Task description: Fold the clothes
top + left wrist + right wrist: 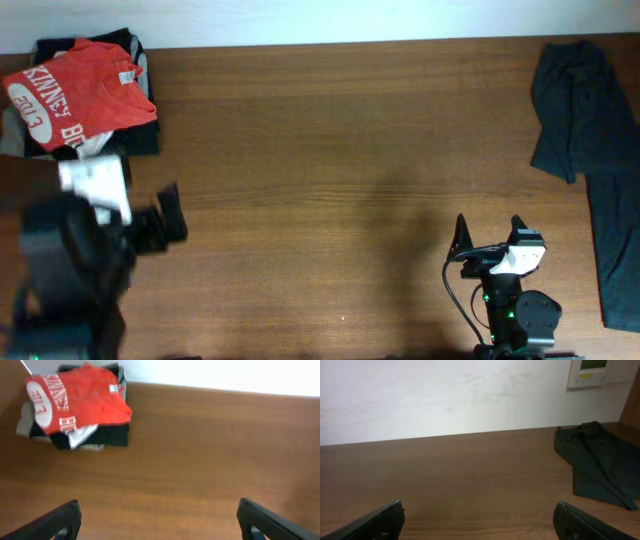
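The left gripper (158,512) stands with its jaws spread as wide as they go and nothing between them; in its wrist view only bare wooden table (210,450) shows between the two dark fingertips (67,516). The right gripper (479,510) is likewise fully spread and holds nothing, with bare wood between its fingertips (385,517). From overhead, the left gripper (168,218) is blurred at about eight o'clock on the table (340,150), and the right gripper (489,232) sits at about five o'clock, fingers pointing toward twelve. The red-orange T-shirt (85,90) lies at about ten o'clock in the far left corner, well apart from both grippers, gathered into a compact shape with its white lettering and the white "2013" oval facing up. It rests on top of a black garment (112,436), with a bit of white cloth (82,436) poking out between them. In the left wrist view this red-orange T-shirt (82,397) sits at eleven o'clock. A dark grey garment (575,110) lies rumpled at two o'clock, trailing along the right edge; the right wrist view shows it (597,460) at two o'clock below a white wall panel (592,372).
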Tool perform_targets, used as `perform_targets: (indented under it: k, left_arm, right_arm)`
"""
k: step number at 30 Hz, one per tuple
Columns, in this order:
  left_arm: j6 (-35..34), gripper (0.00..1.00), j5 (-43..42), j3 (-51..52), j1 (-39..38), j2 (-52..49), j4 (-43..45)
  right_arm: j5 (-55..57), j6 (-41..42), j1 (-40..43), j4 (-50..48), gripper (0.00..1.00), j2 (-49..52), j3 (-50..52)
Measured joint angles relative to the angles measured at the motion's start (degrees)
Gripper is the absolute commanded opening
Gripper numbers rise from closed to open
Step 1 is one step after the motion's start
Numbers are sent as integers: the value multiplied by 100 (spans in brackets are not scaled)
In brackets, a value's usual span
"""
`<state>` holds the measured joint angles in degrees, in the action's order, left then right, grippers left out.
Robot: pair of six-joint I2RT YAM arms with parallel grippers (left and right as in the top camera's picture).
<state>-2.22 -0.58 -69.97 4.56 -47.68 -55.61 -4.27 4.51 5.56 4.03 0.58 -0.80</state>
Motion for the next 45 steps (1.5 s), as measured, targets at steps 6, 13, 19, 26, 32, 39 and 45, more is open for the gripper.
perform_targets:
  k: [6,13,19,26,32,39,45]
  left_arm:
    - [0,99,2,2579,-197,2756,1996]
    - [-85,99,-2,4673,-315,4260,3646]
    - [-92,99,-2,6288,-315,4625,5587]
    - [-92,99,205,6905,-315,4680,6043]
    - [-85,99,581,6933,-315,4695,5156]
    - [-85,99,645,6933,-315,4695,5156]
    - [-85,99,647,6933,-315,4695,5156]
  right_arm:
    - [-2,2,0,0,99,4,2]
    - [0,0,0,-2,99,4,2]
    - [0,0,0,0,99,0,2]
    - [0,0,0,-2,99,0,2]
    - [0,4,0,-2,98,0,2]
    - [0,0,0,-2,99,0,2]
    - [0,0,0,-2,98,0,2]
